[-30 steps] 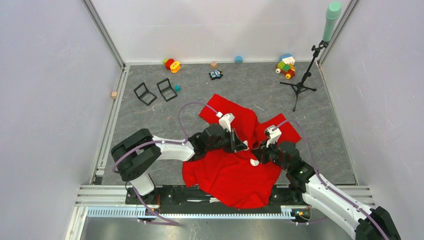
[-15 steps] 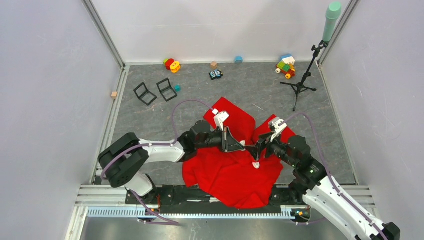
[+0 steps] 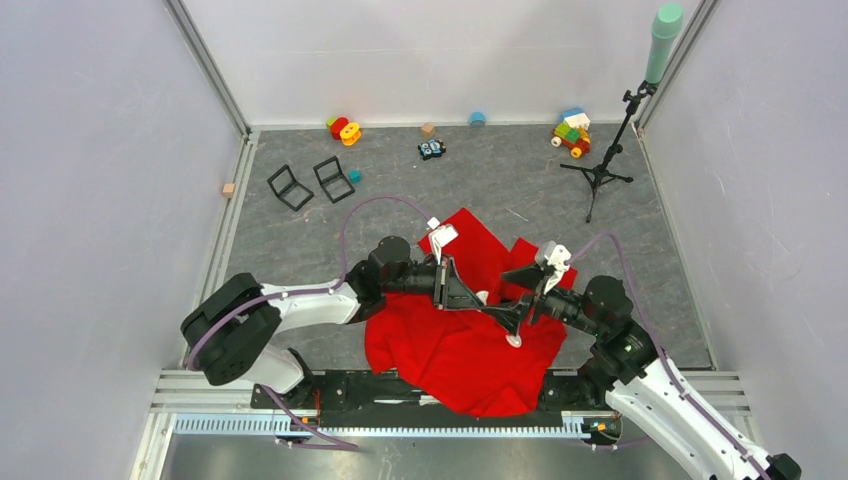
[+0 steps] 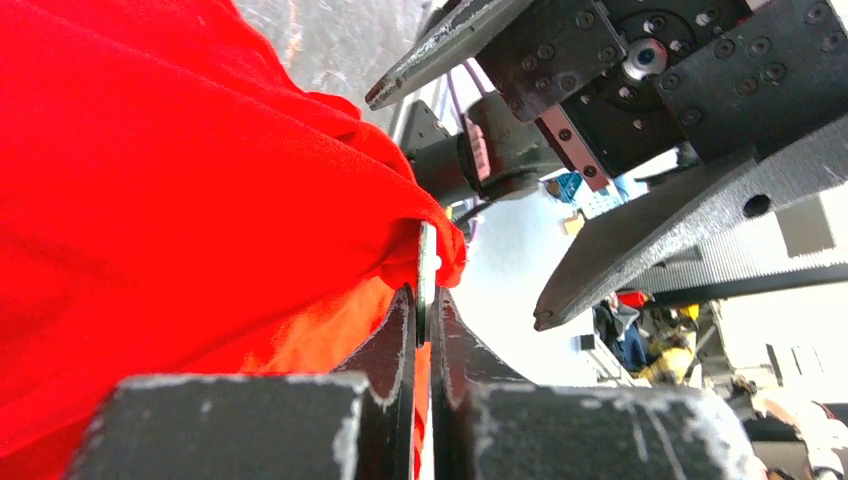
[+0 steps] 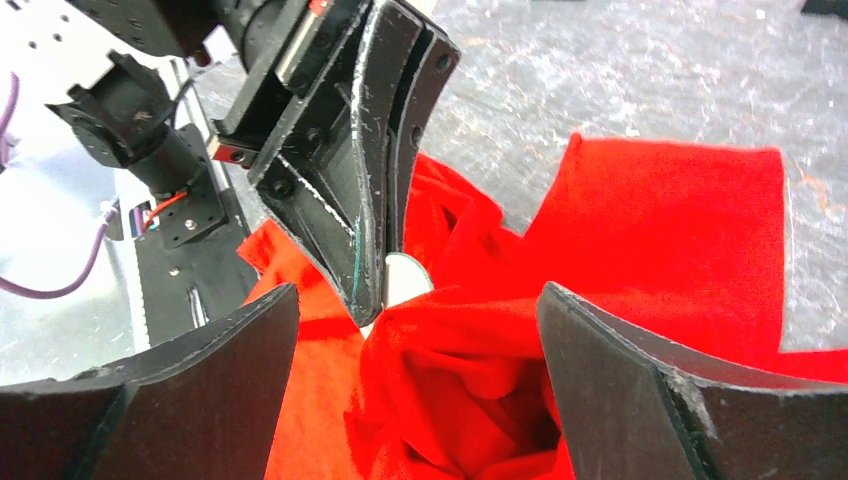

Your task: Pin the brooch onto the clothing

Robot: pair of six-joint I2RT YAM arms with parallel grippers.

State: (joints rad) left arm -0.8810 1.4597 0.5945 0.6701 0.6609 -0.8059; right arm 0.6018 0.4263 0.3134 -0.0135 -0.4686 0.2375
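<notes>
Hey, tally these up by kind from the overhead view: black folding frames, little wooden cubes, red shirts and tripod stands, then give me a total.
Black frames: 2
Wooden cubes: 2
Red shirt: 1
Tripod stand: 1
Total: 6

quick headcount: one red t-shirt [image 3: 450,350]; one round pale brooch [image 5: 405,275]; one more small white bit [image 3: 513,341] on the shirt, can't tell what it is; two arms, so one left gripper [image 3: 480,301] and one right gripper [image 3: 506,294]; two black wire frames [image 3: 290,186] [image 3: 333,179]; two little wooden cubes [image 3: 229,189] [image 3: 428,129]; two small teal-blue pieces [image 3: 355,175] [image 3: 478,119]; one red-and-yellow toy [image 3: 344,129]; one tiny black toy car [image 3: 431,150]; one multicoloured block vehicle [image 3: 571,132]; one black tripod [image 3: 598,170] with one green foam cylinder [image 3: 663,42] on top
</notes>
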